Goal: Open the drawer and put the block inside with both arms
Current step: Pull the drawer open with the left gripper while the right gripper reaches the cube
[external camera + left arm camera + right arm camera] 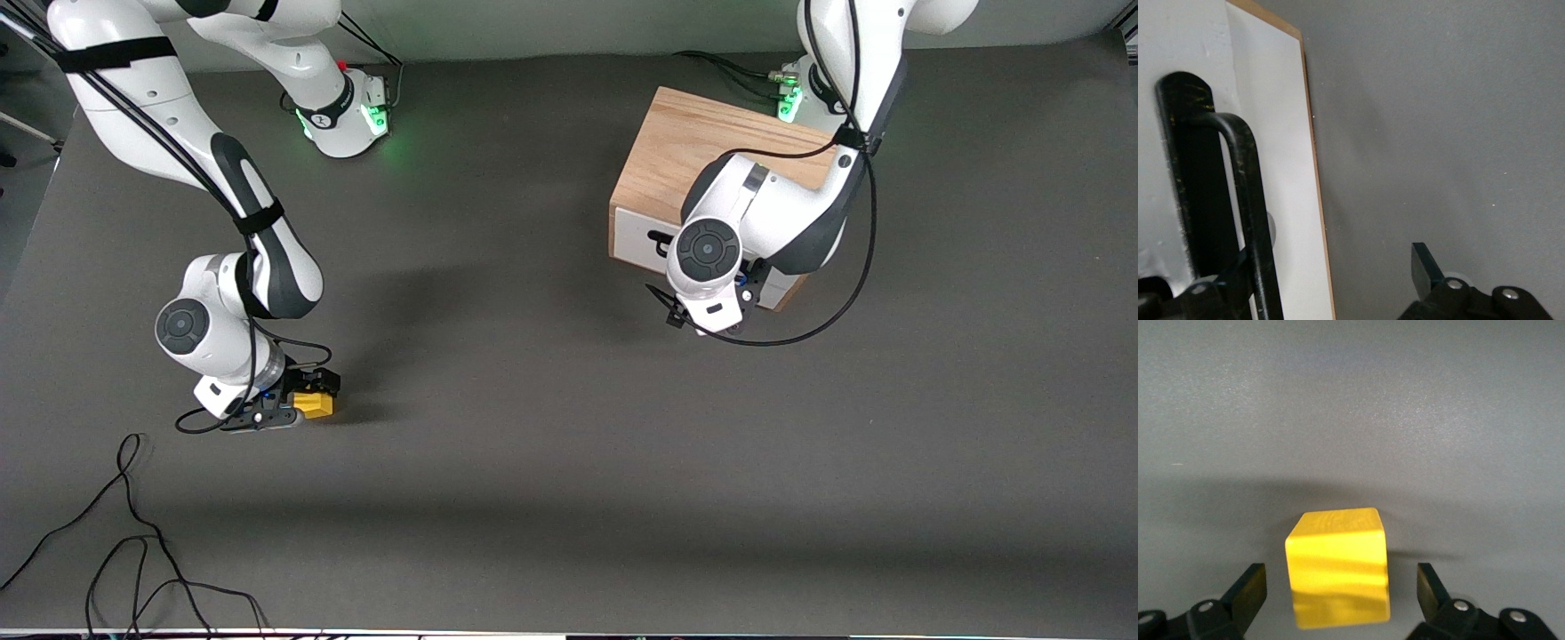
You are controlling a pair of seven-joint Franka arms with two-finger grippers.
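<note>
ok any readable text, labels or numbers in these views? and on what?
None readable.
Right arm's base: a small dark marking on its black band, too small to read.
Drawer, its handle, cabinet and block: no print at all.

we see the cabinet (689,142) in pale, matt wood with a visible grain, while the drawer (1275,133) front is smooth, flat white with a thin raw-wood edge, and its handle (1238,200) is black, slightly glossy and scuffed with pale scratches. the block (1338,567) looks like painted wood, bright yellow with a faint grain and a soft sheen. the table (551,427) is a matt dark grey, finely textured surface, and the arms (773,213) wear glossy white plastic shells with dark bands.
</note>
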